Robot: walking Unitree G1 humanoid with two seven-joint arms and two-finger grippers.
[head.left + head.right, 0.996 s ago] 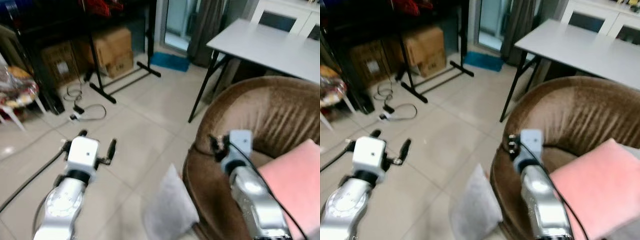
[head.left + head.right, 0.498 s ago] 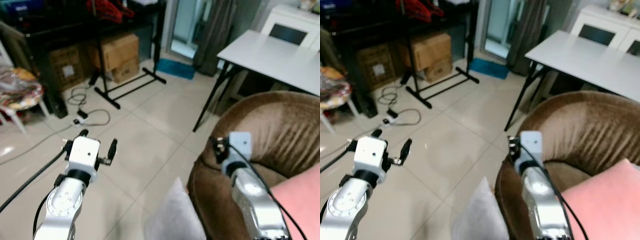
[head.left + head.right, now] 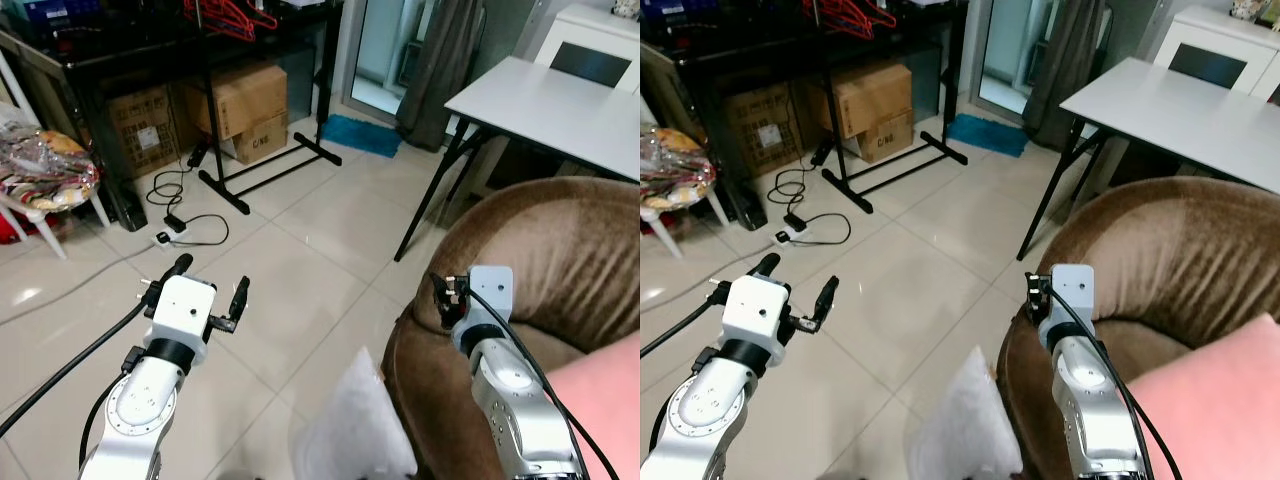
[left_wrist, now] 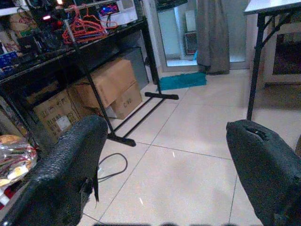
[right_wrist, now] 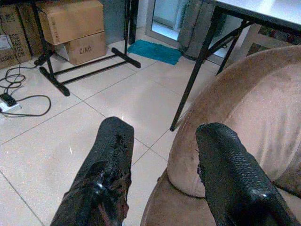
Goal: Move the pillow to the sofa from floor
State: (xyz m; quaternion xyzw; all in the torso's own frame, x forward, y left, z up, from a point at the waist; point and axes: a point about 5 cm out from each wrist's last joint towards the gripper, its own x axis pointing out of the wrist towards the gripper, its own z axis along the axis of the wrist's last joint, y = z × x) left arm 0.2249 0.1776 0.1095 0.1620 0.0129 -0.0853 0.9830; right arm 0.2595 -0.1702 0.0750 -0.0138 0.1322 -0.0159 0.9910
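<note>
Both tools spread, left tool [image 3: 208, 292] and right tool [image 5: 160, 155]; white pillow [image 3: 352, 430] against brown sofa [image 3: 545, 250].

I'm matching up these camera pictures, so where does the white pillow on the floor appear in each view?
Left eye view: the white pillow sits at bottom centre, leaning against the brown sofa.
Right eye view: bottom centre, slightly further left.
Left wrist view: not in it.
Right wrist view: not in it.
Shared landmark: the teal floor mat by the doorway.
</note>
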